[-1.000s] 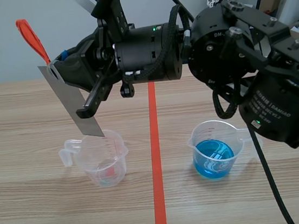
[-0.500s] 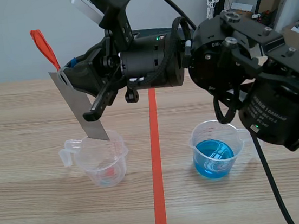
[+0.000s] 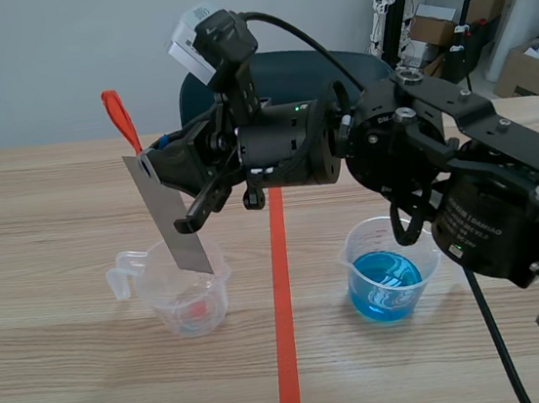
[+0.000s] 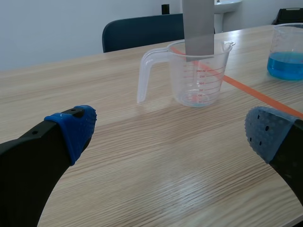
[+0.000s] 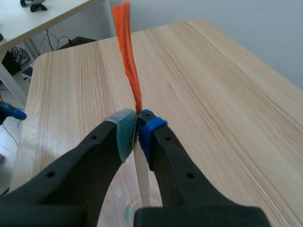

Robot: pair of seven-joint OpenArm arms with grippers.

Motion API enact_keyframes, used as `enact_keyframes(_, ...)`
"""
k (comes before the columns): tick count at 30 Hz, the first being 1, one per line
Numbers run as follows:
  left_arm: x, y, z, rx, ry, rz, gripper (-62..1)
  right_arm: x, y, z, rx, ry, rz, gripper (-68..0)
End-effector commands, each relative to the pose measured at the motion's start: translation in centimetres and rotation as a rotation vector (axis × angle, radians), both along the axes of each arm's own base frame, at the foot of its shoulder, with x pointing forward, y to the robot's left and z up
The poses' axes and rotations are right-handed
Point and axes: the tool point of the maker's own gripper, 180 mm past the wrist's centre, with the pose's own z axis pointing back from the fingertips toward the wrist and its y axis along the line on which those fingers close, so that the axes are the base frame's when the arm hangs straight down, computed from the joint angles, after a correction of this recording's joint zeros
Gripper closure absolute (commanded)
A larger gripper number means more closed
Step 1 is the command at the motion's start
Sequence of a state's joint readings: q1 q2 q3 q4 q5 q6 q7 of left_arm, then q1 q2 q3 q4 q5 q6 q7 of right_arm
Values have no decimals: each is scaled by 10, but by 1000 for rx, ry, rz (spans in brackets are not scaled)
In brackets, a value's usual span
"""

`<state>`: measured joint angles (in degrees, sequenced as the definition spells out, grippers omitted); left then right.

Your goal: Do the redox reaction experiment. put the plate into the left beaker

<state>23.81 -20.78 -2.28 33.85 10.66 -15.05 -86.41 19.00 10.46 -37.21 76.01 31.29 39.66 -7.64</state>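
Observation:
A grey metal plate (image 3: 175,219) with an orange-red strip (image 3: 122,119) tied at its top hangs tilted, its lower end at the mouth of the left clear beaker (image 3: 184,291). My right gripper (image 3: 176,178), reaching across from the right, is shut on the plate near its top. In the right wrist view the pads pinch the plate's edge (image 5: 142,179) below the orange strip (image 5: 128,52). The left wrist view shows the plate's lower end (image 4: 198,27) at the rim of the beaker (image 4: 196,73). My left gripper (image 4: 170,135) stands open short of that beaker, holding nothing.
A second clear beaker (image 3: 387,268) with blue liquid stands right of the orange-red tape line (image 3: 280,289); it is also in the left wrist view, the blue-liquid beaker (image 4: 287,52). A dark chair (image 4: 142,30) stands beyond the table's far edge. Boxes and stands fill the back right.
My right gripper has carried the plate rightward and down; its lower end now hangs at the left beaker's mouth. The arm's wrist has lowered too.

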Motion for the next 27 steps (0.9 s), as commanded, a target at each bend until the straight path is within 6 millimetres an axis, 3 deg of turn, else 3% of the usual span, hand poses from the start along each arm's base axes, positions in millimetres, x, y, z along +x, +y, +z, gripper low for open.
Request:
enact_keyframes(1, 0, 0, 10, -19, -49, -2, -623, 1, 5, 11, 44, -15, 7, -4)
enact_keyframes(10, 0, 0, 10, -19, -50, -2, -623, 1, 11, -9, 11, 9, 5, -4)
enact_keyframes(27, 0, 0, 10, -19, -50, -2, -623, 5, 14, -22, -4, -4, -18, -4)
